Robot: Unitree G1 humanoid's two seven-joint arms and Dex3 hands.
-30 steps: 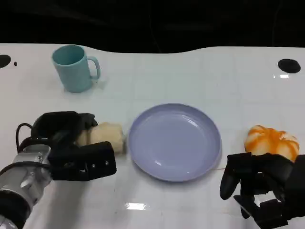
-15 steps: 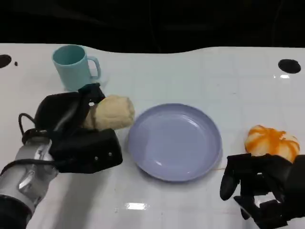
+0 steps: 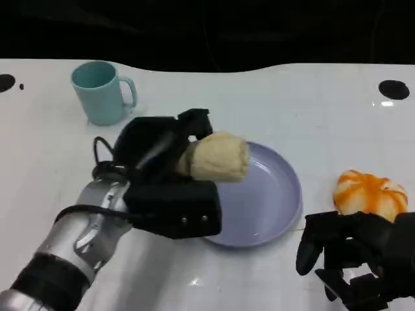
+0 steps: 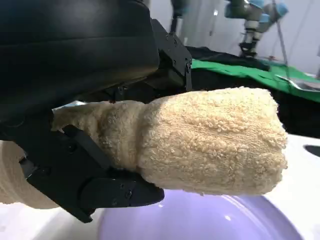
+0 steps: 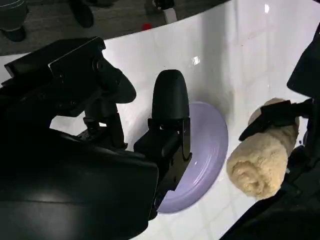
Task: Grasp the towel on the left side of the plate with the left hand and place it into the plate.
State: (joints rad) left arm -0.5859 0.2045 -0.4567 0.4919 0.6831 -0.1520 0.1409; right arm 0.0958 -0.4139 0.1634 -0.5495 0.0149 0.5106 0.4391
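Note:
My left hand (image 3: 170,178) grips a rolled cream towel (image 3: 217,157) and holds it in the air over the left part of the lavender plate (image 3: 275,194). In the left wrist view the towel (image 4: 210,140) juts out from between the black fingers (image 4: 90,175), with the plate (image 4: 200,220) just beneath it. My right hand (image 3: 353,256) rests at the table's near right, fingers apart and holding nothing. The right wrist view shows that hand (image 5: 170,115) up close, the plate (image 5: 207,145) behind it and the towel (image 5: 260,160) lifted beside it.
A teal mug (image 3: 100,91) stands at the back left of the white table (image 3: 259,97). An orange and white round object (image 3: 373,194) lies right of the plate, just beyond my right hand. A black edge runs along the table's far side.
My left hand has lifted the towel from the table left of the plate and carried it right, over the plate's left part. The right hand has stayed still.

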